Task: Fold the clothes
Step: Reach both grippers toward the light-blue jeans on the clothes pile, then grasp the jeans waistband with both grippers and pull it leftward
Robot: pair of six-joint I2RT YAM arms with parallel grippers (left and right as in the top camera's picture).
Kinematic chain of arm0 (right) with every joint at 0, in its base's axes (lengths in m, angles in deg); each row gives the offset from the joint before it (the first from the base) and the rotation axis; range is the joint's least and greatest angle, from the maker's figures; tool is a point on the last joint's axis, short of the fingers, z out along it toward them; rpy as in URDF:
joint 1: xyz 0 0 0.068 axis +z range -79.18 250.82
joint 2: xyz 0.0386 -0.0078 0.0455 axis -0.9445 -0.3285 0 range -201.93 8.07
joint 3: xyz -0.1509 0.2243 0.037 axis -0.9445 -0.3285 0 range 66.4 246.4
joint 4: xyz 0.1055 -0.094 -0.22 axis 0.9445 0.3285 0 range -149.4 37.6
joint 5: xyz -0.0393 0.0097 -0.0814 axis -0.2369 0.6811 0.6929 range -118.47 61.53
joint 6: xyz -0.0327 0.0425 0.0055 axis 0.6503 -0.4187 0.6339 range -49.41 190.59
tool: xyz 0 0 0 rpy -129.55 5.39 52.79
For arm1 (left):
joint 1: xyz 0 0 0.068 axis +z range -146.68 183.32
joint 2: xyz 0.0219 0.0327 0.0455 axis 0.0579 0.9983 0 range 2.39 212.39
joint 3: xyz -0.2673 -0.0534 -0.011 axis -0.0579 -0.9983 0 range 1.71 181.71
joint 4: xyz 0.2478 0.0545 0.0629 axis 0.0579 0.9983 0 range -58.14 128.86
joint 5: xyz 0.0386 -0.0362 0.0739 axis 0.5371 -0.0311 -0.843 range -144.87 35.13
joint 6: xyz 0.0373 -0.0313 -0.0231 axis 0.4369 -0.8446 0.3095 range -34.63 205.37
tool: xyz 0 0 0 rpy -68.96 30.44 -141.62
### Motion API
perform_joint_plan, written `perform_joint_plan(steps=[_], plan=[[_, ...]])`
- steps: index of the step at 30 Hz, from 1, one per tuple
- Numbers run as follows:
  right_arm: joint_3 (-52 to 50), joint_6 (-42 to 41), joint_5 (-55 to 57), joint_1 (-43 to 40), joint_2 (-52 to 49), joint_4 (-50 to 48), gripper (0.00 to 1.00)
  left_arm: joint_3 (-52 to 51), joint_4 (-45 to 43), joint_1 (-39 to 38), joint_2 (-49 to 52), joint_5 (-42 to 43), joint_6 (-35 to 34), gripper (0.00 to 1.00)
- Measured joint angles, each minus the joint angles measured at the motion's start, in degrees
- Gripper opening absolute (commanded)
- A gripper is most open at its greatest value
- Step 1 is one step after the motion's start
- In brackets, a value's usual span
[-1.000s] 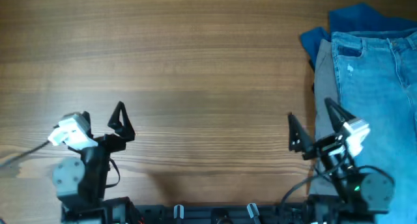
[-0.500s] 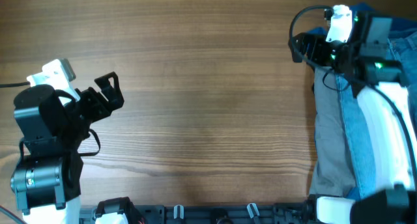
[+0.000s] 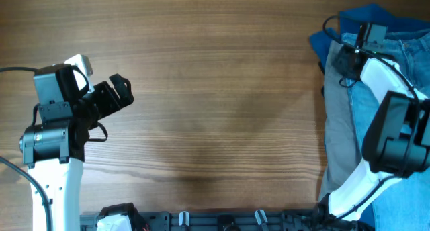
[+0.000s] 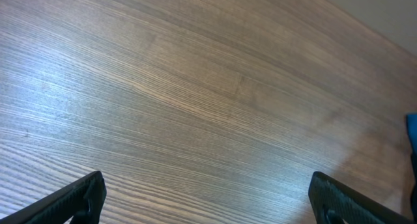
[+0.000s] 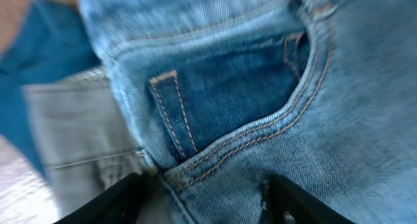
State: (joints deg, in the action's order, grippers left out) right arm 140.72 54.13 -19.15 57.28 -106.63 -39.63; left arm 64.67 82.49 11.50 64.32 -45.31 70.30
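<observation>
The clothes lie in a pile at the table's right edge. The light-blue jeans [image 3: 420, 63] are on top, over grey-beige trousers [image 3: 334, 130] and a deep blue garment [image 3: 359, 19]. My right gripper [image 3: 346, 56] is closing and low over the jeans' waist. In the right wrist view its fingers [image 5: 208, 201] straddle the denim [image 5: 247, 100] just below a stitched pocket, with the grey-beige trousers [image 5: 71, 133] and the deep blue garment [image 5: 45, 35] to the left. My left gripper [image 3: 121, 93] is open and empty above the bare wood at the left [image 4: 208, 198].
The wooden table [image 3: 215, 90] stretches between the two arms. The arm bases and a black rail [image 3: 222, 221] line the front edge. A cable [image 3: 329, 23] loops from the right wrist above the pile.
Both arms have moved away from the front edge. The left one turned but stayed on the left side. The right one reached to the far right and came down onto the jeans' waist.
</observation>
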Motion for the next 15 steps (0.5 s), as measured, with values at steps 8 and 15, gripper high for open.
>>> perform_joint_plan(steps=[8,15], plan=[[0.0,3.4,2.4,-0.8,4.7,-0.8,0.04,0.0,-2.2,0.0,0.0,-0.1,3.9,1.00],[0.1,15.8,-18.1,-2.6,31.1,-5.6,0.04,0.0,-5.6,0.0,-4.4,-0.2,4.5,1.00]])
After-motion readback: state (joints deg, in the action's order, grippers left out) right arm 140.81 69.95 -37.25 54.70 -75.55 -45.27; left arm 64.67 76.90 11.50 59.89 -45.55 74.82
